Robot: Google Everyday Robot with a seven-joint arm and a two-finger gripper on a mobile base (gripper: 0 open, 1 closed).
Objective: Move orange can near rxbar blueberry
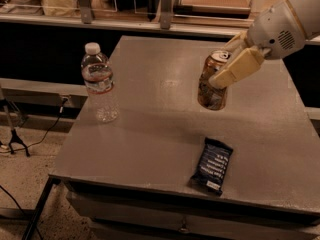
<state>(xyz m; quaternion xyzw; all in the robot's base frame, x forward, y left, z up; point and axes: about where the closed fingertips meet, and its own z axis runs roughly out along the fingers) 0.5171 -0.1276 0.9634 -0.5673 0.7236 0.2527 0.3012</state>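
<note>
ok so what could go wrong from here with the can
The hand, over the table, grips the orange can tilted; set down like that, it could tip. Lowered too close, it may land on or shove the rxbar blueberry near the front edge.
</note>
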